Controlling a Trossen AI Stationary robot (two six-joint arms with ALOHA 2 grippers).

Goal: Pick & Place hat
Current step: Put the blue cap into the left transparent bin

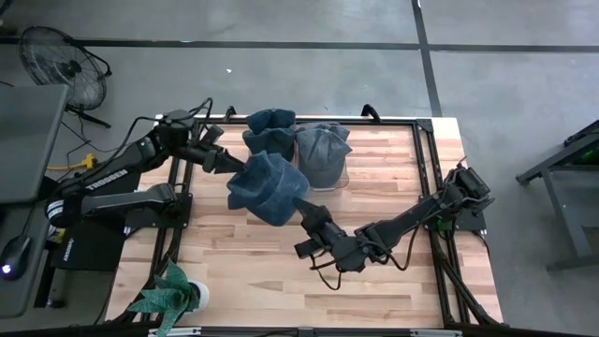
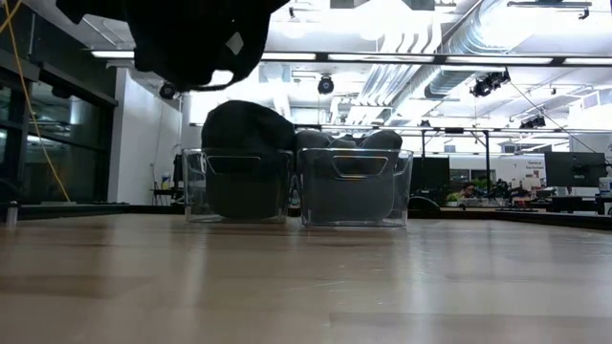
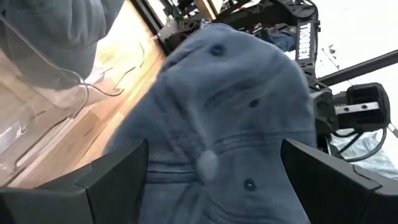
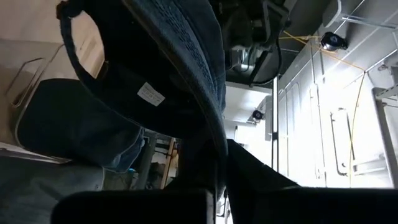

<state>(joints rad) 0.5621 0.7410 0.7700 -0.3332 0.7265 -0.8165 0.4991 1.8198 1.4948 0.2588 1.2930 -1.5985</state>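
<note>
The right gripper [image 1: 301, 212] is pinched tight on the blue hat [image 1: 268, 187], holding it up above the table [image 1: 393, 281]. The left gripper [image 1: 234, 167], wide open, sits just beside the hat.

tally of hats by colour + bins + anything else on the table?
Blue hats: 2, one held up by the right end effector at, one in the left bin
Grey hats: 1, in the right bin
Clear bins: 2
Potted plants: 1
Total: 6
</note>
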